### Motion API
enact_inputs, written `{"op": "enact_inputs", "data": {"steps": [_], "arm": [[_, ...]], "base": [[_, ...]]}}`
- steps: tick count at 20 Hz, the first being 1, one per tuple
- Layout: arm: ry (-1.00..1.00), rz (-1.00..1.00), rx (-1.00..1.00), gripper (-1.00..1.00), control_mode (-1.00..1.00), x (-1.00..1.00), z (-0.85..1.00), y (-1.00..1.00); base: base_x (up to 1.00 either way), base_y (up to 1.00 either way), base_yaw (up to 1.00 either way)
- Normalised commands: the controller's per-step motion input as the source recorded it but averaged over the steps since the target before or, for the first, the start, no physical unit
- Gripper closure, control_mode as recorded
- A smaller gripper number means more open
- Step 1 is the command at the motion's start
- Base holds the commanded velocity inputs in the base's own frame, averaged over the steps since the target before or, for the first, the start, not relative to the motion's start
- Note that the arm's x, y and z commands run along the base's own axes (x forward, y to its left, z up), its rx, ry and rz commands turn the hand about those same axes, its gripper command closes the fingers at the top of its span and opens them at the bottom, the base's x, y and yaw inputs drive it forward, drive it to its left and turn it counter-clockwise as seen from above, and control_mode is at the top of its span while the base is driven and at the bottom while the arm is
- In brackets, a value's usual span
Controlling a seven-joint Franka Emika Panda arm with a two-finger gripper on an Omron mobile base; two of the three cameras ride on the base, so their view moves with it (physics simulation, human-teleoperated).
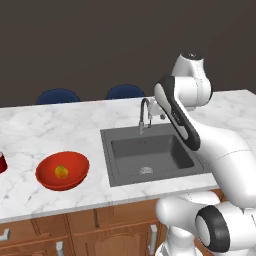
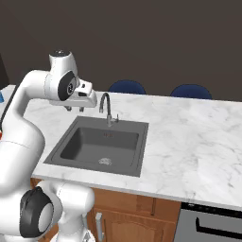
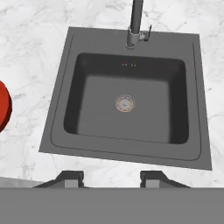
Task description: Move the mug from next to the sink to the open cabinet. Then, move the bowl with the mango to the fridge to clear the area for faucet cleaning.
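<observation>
While the jaws (image 3: 111, 177) stand apart with nothing between them, their two dark tips at the bottom of the hand view, the hand looks straight down on the sink (image 3: 127, 100), whose round drain sits near the middle of that frame. In the right base view the jaws (image 2: 75, 108) hang at upper left, above the sink's left rim and just left of the faucet (image 2: 107, 108), clear of both.

At the far left edge of the hand view a red curve marks the bowl (image 3: 3, 111). In the left base view that bowl (image 1: 62, 170) rests on the white marble surface (image 1: 45, 130) at lower left, well apart from the sink (image 1: 152, 155), with the mango (image 1: 61, 172) inside it near the centre. Further left, cut by the frame edge, a small slice of red is most likely the mug (image 1: 2, 162); too little of it shows to read its handle. Two blue chair backs (image 1: 58, 95) stand behind the surface.

The step in hand seems to be the reach for the mug, so the task is barely begun. To do it well, the arm should swing left across the surface high enough to pass over the bowl's rim, not brush it and tip the mango out. The mug sits beyond the bowl, so the base may need to shift left first. Coming down from above, the jaws should straddle the mug's wall, away from the handle.
</observation>
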Motion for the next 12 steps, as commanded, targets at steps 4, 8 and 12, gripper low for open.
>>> {"op": "enact_inputs", "data": {"steps": [4, 8, 12], "arm": [[0.00, 0.00, 0.00, -1.00, -1.00, -0.12, -0.10, 0.00], [0.00, 0.00, 0.00, -1.00, -1.00, -0.01, -0.03, 0.00], [0.00, 0.00, 0.00, -1.00, -1.00, 0.00, 0.00, 0.00]], "base": [[0.00, 0.00, 0.00], [0.00, 0.00, 0.00], [0.00, 0.00, 0.00]]}}
